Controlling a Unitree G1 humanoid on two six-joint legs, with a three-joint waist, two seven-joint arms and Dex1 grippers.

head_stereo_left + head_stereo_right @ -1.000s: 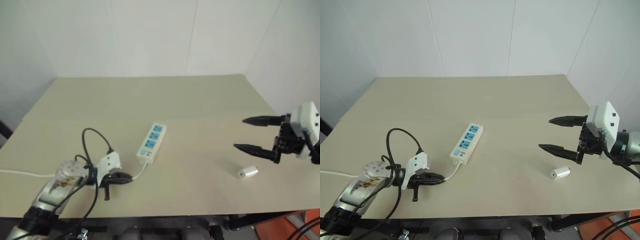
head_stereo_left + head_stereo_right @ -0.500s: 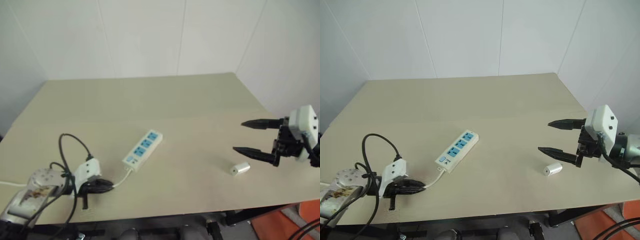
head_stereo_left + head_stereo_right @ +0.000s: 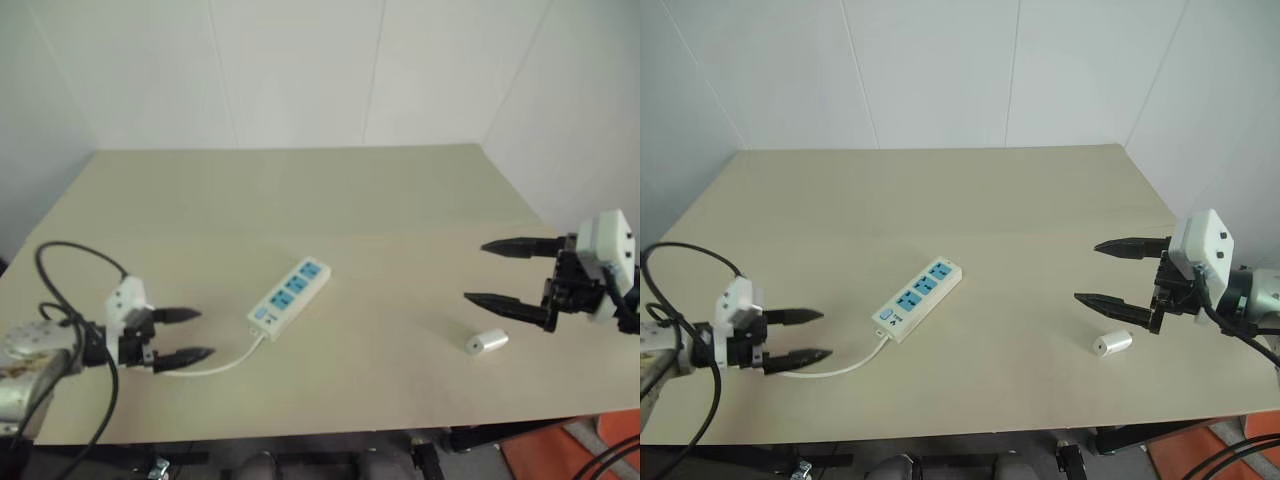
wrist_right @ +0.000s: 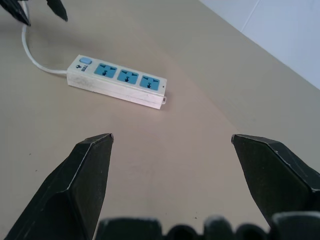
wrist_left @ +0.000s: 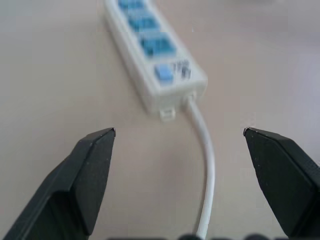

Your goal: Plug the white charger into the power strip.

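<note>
Left eye view: the wide beige wooden table (image 3: pixel 330 190) carries everything, and near its middle lies the power strip (image 3: pixel 290 293) — a long flat white bar with three blue socket faces, its long axis running diagonally, switch end toward the robot's left and near edge. From that end a thin white cord (image 3: pixel 225 362) curls along the tabletop toward the left gripper (image 3: pixel 184 335), whose two black fingers stand well apart with nothing between them; the cord passes beneath and between them without being pinched.

On the robot's right, the right gripper (image 3: pixel 507 274) hovers above the table with its fingers spread wide and empty too. Just beside and below its lower finger, nearer the table's front edge, lies the white charger (image 3: pixel 488 343) — a small stubby white rounded plug block on its side, greyish end face turned toward the strip, long axis roughly across the table.

The right arm is plainly the nearer one: the charger sits near its fingertips, while the left gripper is well apart from it, on the far side of the strip. The pickup, I judge, calls for the right gripper to drop down and slightly back toward the robot.
</note>
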